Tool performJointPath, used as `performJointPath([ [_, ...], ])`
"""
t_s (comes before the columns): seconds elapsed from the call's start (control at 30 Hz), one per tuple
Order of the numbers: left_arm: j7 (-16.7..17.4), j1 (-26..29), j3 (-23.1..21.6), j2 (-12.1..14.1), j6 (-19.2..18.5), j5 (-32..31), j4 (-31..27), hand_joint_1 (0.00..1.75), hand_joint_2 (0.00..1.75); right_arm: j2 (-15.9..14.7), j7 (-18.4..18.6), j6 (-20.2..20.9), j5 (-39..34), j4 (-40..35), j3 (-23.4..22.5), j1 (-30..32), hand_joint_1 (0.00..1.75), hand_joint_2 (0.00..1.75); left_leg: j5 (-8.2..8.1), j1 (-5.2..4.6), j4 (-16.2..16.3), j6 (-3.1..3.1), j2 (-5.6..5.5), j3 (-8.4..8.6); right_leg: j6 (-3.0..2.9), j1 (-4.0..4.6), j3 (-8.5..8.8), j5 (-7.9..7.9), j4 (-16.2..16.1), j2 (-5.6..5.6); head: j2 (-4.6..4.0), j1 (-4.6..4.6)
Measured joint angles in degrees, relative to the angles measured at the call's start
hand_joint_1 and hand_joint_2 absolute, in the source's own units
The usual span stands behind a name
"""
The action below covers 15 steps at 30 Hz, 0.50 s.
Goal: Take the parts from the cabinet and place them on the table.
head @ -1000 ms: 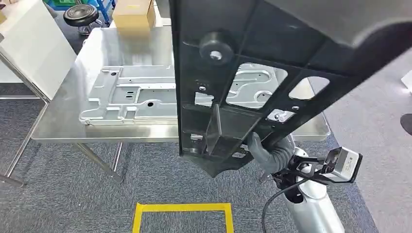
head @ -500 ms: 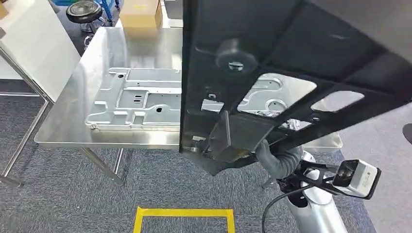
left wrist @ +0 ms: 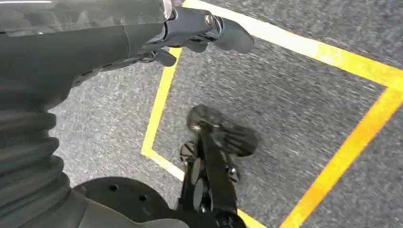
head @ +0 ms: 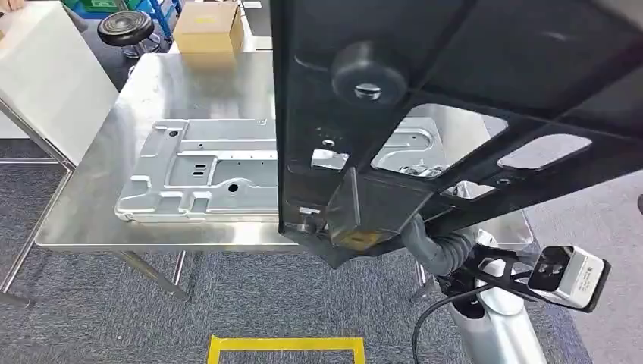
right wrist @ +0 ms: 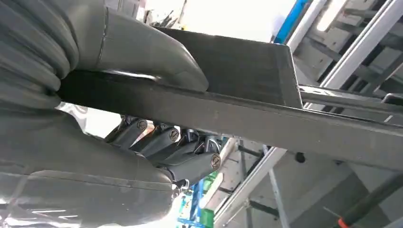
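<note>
A large black moulded part [head: 425, 91] with cut-outs and a round rubber foot hangs close before the head camera, over the right half of the steel table [head: 91, 227]. My right hand [head: 432, 246] grips its lower edge from below, just off the table's front edge. In the right wrist view the thumb [right wrist: 142, 52] presses on top of the black part's rim [right wrist: 261, 118], with the fingers [right wrist: 176, 142] curled beneath. A silver stamped metal plate [head: 205, 171] lies flat on the table, partly hidden by the black part. My left hand [left wrist: 199, 28] hangs over the carpet and holds nothing.
A cardboard box [head: 208, 26] sits at the table's far end, with a black stool [head: 125, 26] beside it. A white panel [head: 45, 76] leans at the left. Yellow floor tape [head: 286, 345] marks a square on the grey carpet in front of the table.
The whole view has shifted slightly, so the camera has moved. The black part now looms larger and closer to the camera, still in my right hand, which sits a little further right.
</note>
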Motion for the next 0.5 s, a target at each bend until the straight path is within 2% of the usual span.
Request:
performJointPath([
  [0.03, 0.0, 0.08, 0.07, 0.0, 0.02, 0.0, 0.0, 0.0, 1.75, 0.13, 0.0, -0.18, 0.02, 0.05, 0.09, -0.27, 1.75, 1.75, 2.1, -0.01, -4.54, 0.24, 0.13, 1.5, 0.25, 0.03, 0.29, -0.55, 0.05, -0.01, 0.02, 0.0],
  [0.07, -0.02, 0.04, 0.15, 0.0, 0.04, -0.02, 0.0, 0.0, 1.75, 0.22, 0.0, -0.44, 0.09, 0.13, 0.2, -0.58, 1.75, 1.75, 1.05, -0.37, -5.2, 0.49, 0.11, 2.09, 0.67, 0.47, 0.33, -0.88, 0.44, 0.06, 0.0, -0.05],
  [0.1, 0.0, -0.12, 0.22, 0.0, 0.04, -0.09, 0.0, 0.0, 1.75, 0.31, 0.02, -0.85, 0.26, 0.18, 0.29, -0.72, 1.75, 1.75, 0.97, -0.37, -5.05, 0.98, 0.03, 1.93, 0.92, 0.38, 0.12, -0.86, 0.33, 0.12, 0.02, -0.02],
  [0.17, -0.13, 0.09, 0.44, 0.09, 0.02, -0.18, 0.0, 0.0, 1.75, 0.39, 0.02, -1.53, 0.63, 0.18, 0.5, -0.86, 1.75, 1.75, 0.61, -0.55, -5.14, 1.56, -0.08, 1.84, 1.5, 0.23, 0.25, -1.1, 0.03, 0.08, 0.0, 0.06],
  [0.23, -0.26, 0.17, 0.54, 0.13, 0.33, -0.2, 0.0, 0.0, 1.75, 0.44, -0.09, -2.31, 0.94, 0.15, 0.77, -1.07, 1.75, 1.75, 0.72, -0.14, -5.93, 2.22, -0.12, 2.57, 2.22, 0.0, 0.23, -1.92, 1.12, 0.04, 0.02, 0.13],
  [0.27, -0.26, 0.15, 0.61, 0.37, 0.55, -0.2, 0.0, 0.0, 1.75, 0.44, -0.18, -2.66, 1.05, 0.15, 0.85, -1.34, 1.75, 1.75, 0.48, -0.13, -6.0, 2.59, -0.09, 2.77, 2.45, 0.02, -1.34, -3.28, 4.09, 0.02, 0.02, 0.39],
  [0.33, 0.02, 0.16, 0.87, 0.75, 1.2, -0.2, 0.0, 0.0, 1.75, 0.44, -0.28, -3.28, 1.09, 0.15, 0.94, -1.29, 1.75, 1.75, 0.05, -0.19, -6.0, 2.95, -0.08, 3.09, 2.76, -0.11, -6.87, -6.6, 13.47, 0.02, 0.02, 0.39],
  [0.37, 0.32, 0.23, 1.0, 1.05, 1.92, -0.2, 0.0, 0.0, 1.75, 0.44, -0.35, -3.54, 1.16, 0.15, 1.01, -1.08, 1.75, 1.75, -0.24, -0.22, -5.97, 2.95, -0.09, 3.33, 2.85, -0.14, -9.57, -7.38, 17.4, 0.01, 0.02, 0.37],
  [0.4, 0.74, 0.39, 1.2, 1.49, 2.6, -0.15, 0.0, 0.0, 1.75, 0.42, -0.44, -3.78, 1.29, 0.15, 1.07, -0.82, 1.75, 1.75, -0.54, -0.24, -5.96, 2.95, -0.11, 3.69, 2.86, -0.19, -11.07, -6.92, 18.87, 0.01, 0.02, 0.39],
  [0.43, 1.27, 0.58, 1.48, 1.72, 3.47, -0.13, -0.02, 0.0, 1.75, 0.42, -0.55, -4.08, 1.33, 0.13, 1.16, -0.49, 1.75, 1.75, -0.91, -0.24, -5.96, 2.87, -0.17, 4.25, 2.77, -0.22, -11.14, -4.98, 17.55, 0.01, 0.02, 0.37],
  [0.47, 1.68, 0.78, 1.77, 2.1, 4.13, -0.07, -0.02, 0.0, 1.75, 0.39, -0.68, -4.28, 1.38, 0.09, 1.2, -0.22, 1.75, 1.75, -1.35, -0.25, -5.96, 2.75, -0.23, 4.88, 2.52, -0.21, -9.96, -1.97, 13.82, 0.01, 0.0, 0.41],
  [0.5, 1.99, 0.92, 2.03, 2.43, 4.63, -0.02, -0.04, 0.0, 1.75, 0.37, -0.79, -4.39, 1.47, -0.06, 1.23, -0.04, 1.75, 1.75, -1.79, -0.28, -5.96, 2.61, -0.26, 5.61, 2.13, -0.19, -7.93, 1.44, 8.46, 0.01, 0.02, 0.39],
])
